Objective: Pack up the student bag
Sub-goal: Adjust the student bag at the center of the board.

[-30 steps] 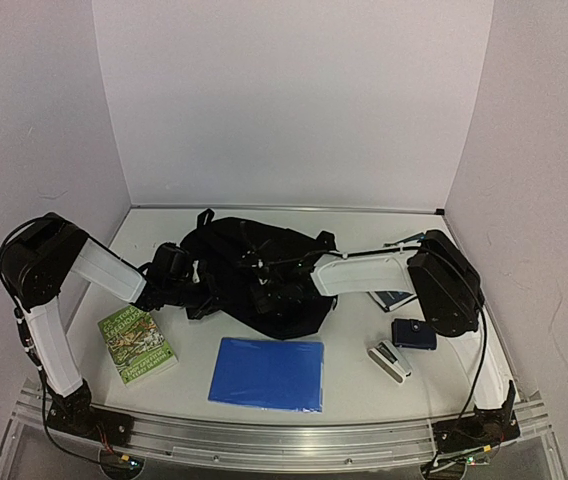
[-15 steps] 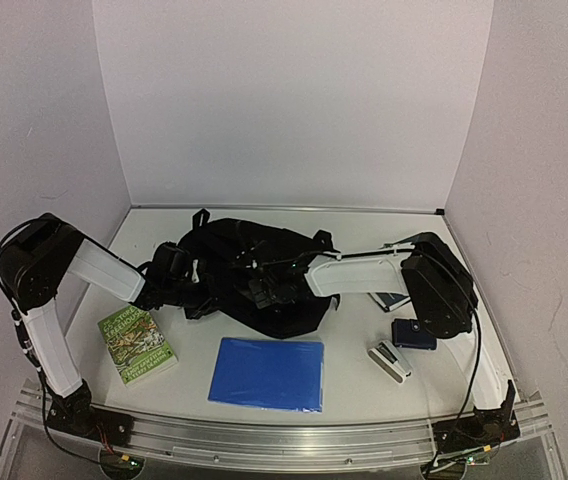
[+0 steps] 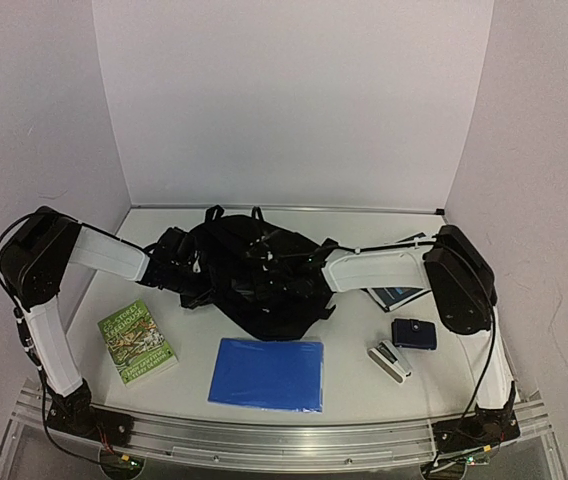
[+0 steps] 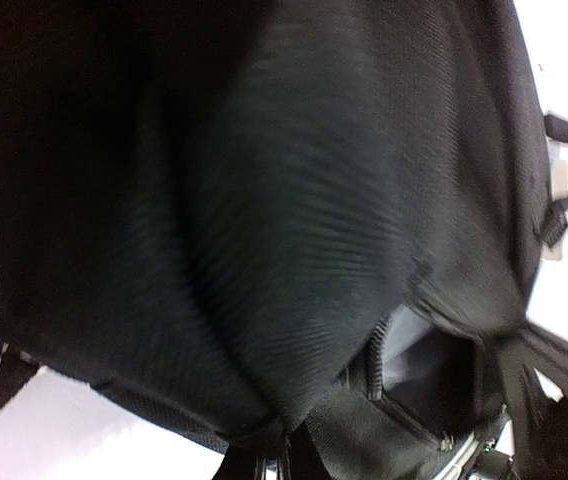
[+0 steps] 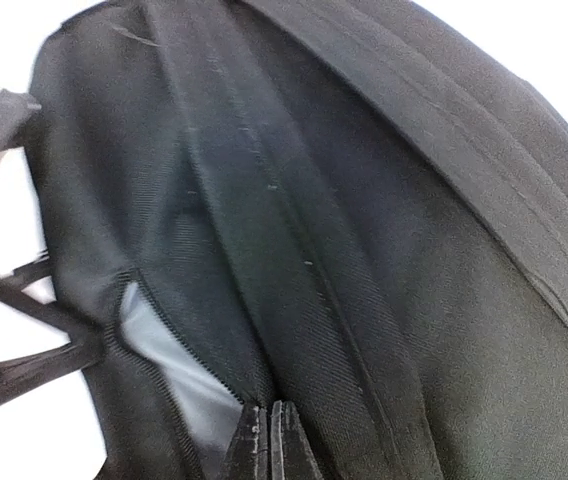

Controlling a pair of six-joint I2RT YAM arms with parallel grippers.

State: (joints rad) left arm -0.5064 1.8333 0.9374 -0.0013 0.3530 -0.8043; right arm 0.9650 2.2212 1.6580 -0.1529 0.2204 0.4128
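The student bag (image 3: 254, 285) is laid at the middle of the table (image 3: 354, 400), towards the back. A folder (image 3: 267, 373) is placed just before it, and a book (image 3: 136, 342) is set at the front left. At the right, a notebook (image 3: 396, 297), a small case (image 3: 414, 333) and a stapler (image 3: 389, 361) are ranged from back to front.

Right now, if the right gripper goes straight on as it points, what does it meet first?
The student bag: the right gripper seems shut on a fold of its black fabric, with more fabric directly ahead.
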